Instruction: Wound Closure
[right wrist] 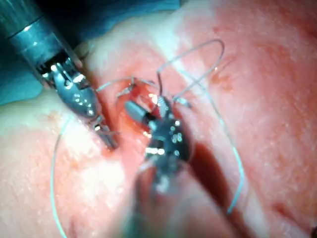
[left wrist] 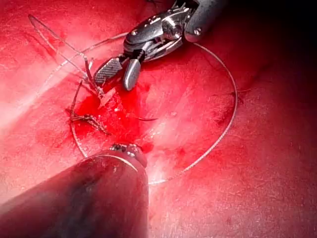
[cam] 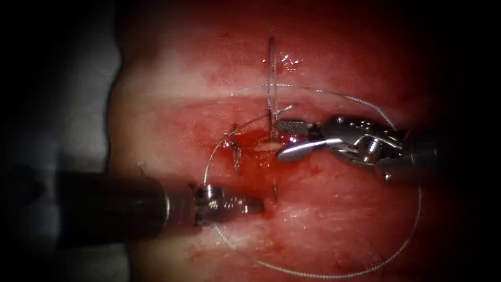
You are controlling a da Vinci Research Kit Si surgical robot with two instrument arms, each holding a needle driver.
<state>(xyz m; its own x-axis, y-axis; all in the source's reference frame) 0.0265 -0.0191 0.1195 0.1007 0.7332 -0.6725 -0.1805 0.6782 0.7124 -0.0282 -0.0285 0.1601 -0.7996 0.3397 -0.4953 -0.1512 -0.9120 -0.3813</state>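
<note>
Needle position you cannot make out. Your right tool (cam: 284, 140) gapes empty over the cut (cam: 272, 130); left tool (cam: 254, 205) tip at the tissue (cam: 334, 219) surface, grip untellable.

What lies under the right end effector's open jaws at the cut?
Under the right end effector, jaws open and empty, lie red fluid and a pale strip of tissue at the cut, with thread looping around. Whatever sits directly beneath the jaws is covered.
</note>
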